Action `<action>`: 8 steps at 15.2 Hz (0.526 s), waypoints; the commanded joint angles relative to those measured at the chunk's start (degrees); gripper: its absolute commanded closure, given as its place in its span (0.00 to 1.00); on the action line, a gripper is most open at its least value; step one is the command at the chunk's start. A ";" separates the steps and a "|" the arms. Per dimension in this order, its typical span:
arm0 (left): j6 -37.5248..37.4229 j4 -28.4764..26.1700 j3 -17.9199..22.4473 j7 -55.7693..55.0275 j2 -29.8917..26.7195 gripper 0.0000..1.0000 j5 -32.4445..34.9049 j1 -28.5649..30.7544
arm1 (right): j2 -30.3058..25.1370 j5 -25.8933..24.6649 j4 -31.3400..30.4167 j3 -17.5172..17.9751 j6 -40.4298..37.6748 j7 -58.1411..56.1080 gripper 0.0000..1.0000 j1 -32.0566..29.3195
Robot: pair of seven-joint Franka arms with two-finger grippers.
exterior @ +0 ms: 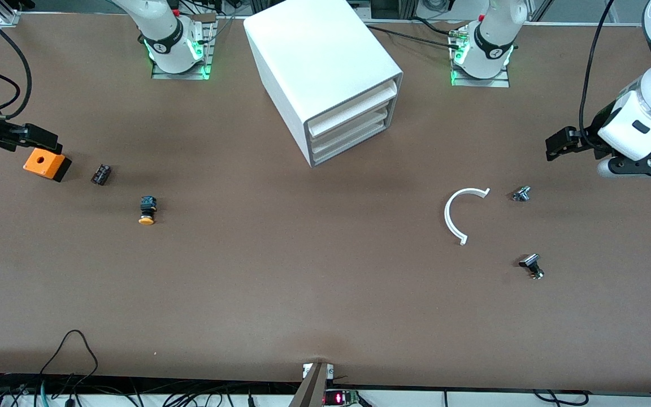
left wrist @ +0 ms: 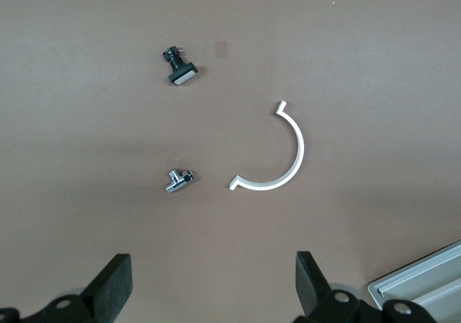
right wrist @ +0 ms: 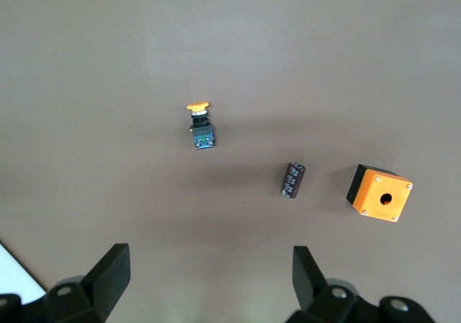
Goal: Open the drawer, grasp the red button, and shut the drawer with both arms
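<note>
The white cabinet (exterior: 314, 56) stands between the two arm bases, and a corner of it shows in the left wrist view (left wrist: 425, 283). Its stacked white drawers (exterior: 354, 113) all sit pushed in. The red-capped button is out of view. My left gripper (exterior: 555, 148) is open and empty over bare table at the left arm's end; its own view shows its fingers spread wide (left wrist: 214, 280). My right gripper (exterior: 40, 137) is open and empty, over bare table by the orange box, at the right arm's end; it also shows in the right wrist view (right wrist: 211, 272).
At the right arm's end lie an orange box with a hole (exterior: 46, 163) (right wrist: 380, 195), a black cylinder (exterior: 101, 174) (right wrist: 292, 180) and an orange-yellow-capped button (exterior: 147, 210) (right wrist: 201, 127). At the left arm's end lie a white curved strip (exterior: 455, 217) (left wrist: 284, 157), a small metal part (exterior: 521, 194) (left wrist: 176, 179) and a black grey-capped part (exterior: 532, 265) (left wrist: 180, 67).
</note>
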 commanded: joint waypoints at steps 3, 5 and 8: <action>-1.18 3.27 -0.48 0.92 1.32 0.00 0.38 0.18 | -3.48 -0.82 -4.06 0.15 2.16 0.95 0.00 0.23; -1.88 3.36 -0.48 0.92 1.32 0.00 0.38 0.18 | -4.01 -0.82 -4.94 0.15 2.42 0.95 0.00 0.23; -1.97 3.45 -0.48 1.00 1.41 0.00 0.38 0.18 | -4.54 -0.91 -5.73 0.15 2.95 0.95 0.00 0.23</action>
